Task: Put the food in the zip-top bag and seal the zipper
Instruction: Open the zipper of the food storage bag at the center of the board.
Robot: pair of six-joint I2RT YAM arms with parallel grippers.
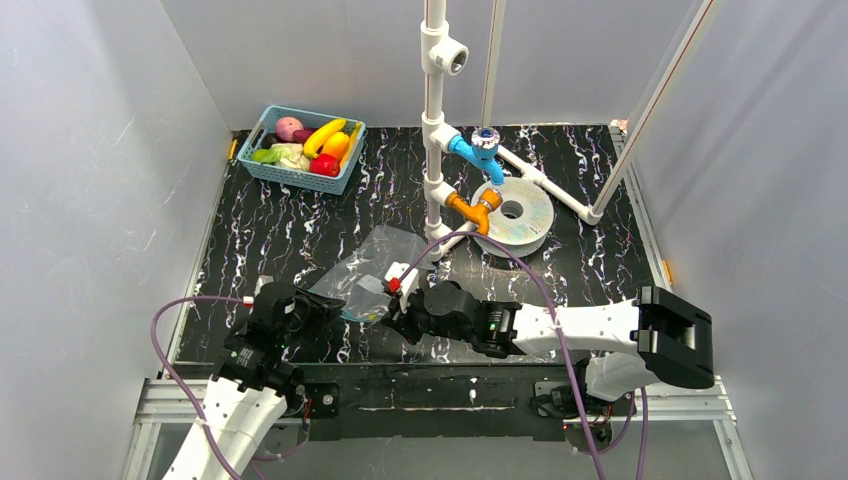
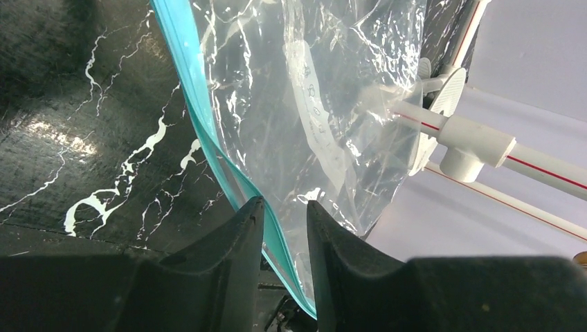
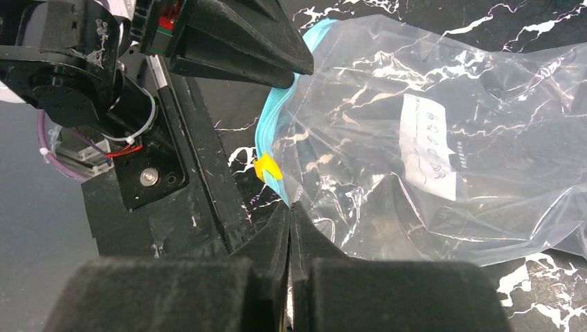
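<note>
The clear zip-top bag [image 1: 375, 262] lies crumpled on the black marble table, with nothing inside it that I can see. Its white label [image 3: 429, 145] faces up. The teal zipper [image 2: 187, 83] runs down between my left gripper's [image 2: 285, 214] fingers, which stand apart with a gap around the strip. My right gripper [image 3: 291, 205] is shut on the bag's zipper edge, just below a yellow tab [image 3: 266, 168]. Both grippers [image 1: 335, 308] [image 1: 393, 312] meet at the bag's near edge. The food [image 1: 320, 140] sits in a blue basket [image 1: 262, 168] at the far left.
A white pipe frame [image 1: 434, 120] with blue and orange fittings stands just behind the bag. A white spool [image 1: 515, 215] lies to its right. Grey walls close in the table on three sides.
</note>
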